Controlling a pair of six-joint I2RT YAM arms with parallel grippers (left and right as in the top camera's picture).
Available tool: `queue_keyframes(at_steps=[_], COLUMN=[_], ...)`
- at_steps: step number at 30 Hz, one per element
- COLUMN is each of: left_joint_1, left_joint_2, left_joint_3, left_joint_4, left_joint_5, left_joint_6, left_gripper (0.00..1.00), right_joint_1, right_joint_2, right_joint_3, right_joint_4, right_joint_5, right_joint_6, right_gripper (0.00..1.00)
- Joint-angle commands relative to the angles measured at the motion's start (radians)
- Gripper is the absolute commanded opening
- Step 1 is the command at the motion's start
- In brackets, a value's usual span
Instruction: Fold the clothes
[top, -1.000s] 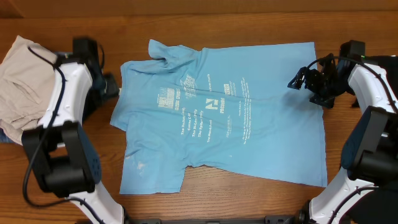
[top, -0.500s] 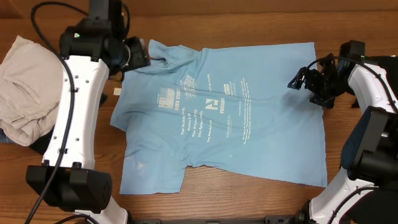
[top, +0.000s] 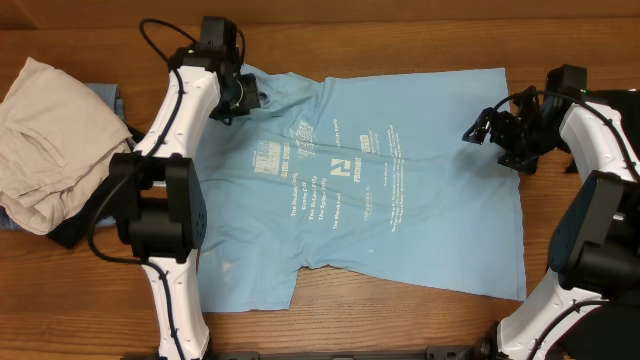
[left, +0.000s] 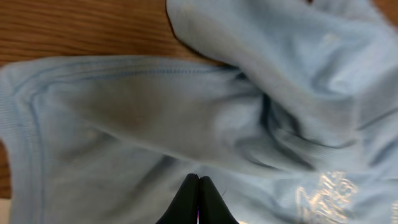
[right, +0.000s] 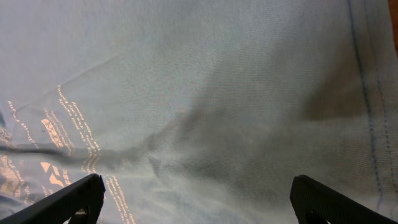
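Up at eleven o'clock, the left gripper (top: 247, 98) is pressed shut over the sky-blue T-shirt (top: 400, 240), perhaps pinching cloth; at three o'clock the right gripper (top: 482, 130) gapes wide.

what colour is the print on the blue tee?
White lettering on the light sky-blue T-shirt; clearest in the overhead view.

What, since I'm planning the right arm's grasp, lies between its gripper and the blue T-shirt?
Nothing visible. The open right gripper sits over the T-shirt near its edge, and its wrist view shows only bare blue fabric between the fingers.
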Motion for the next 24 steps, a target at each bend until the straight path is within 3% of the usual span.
queue_keyframes(at_steps=[1, 7, 14, 19, 22, 24], left_joint_1=[-0.001, -0.001, -0.002, -0.002, -0.001, -0.001], left_joint_2=[0.084, 0.159, 0.159, 0.132, 0.04, -0.025], left_joint_3=[0.008, 0.008, 0.008, 0.018, 0.114, 0.227], left_joint_4=[0.003, 0.0, -0.324, -0.389, -0.381, -0.361], left_joint_5=[-0.007, -0.011, 0.009, 0.012, 0.012, 0.011], left_joint_6=[0.047, 0.047, 0.017, 0.016, 0.016, 0.016], left_gripper=[0.04, 0.04, 0.04, 0.04, 0.06, 0.13], right_joint_1=[0.002, 0.002, 0.002, 0.002, 0.002, 0.002], right_joint_2=[-0.024, -0.024, -0.024, -0.024, -0.024, -0.024], right_joint_3=[0.018, 0.018, 0.018, 0.018, 0.018, 0.018], right_joint_4=[0.003, 0.003, 0.003, 0.003, 0.003, 0.003], right_joint_5=[-0.009, -0.009, -0.009, -0.009, -0.009, -0.009], right_joint_6=[0.003, 0.003, 0.003, 0.003, 0.003, 0.003], right_gripper=[1.0, 1.0, 1.0, 1.0, 1.0, 1.0])
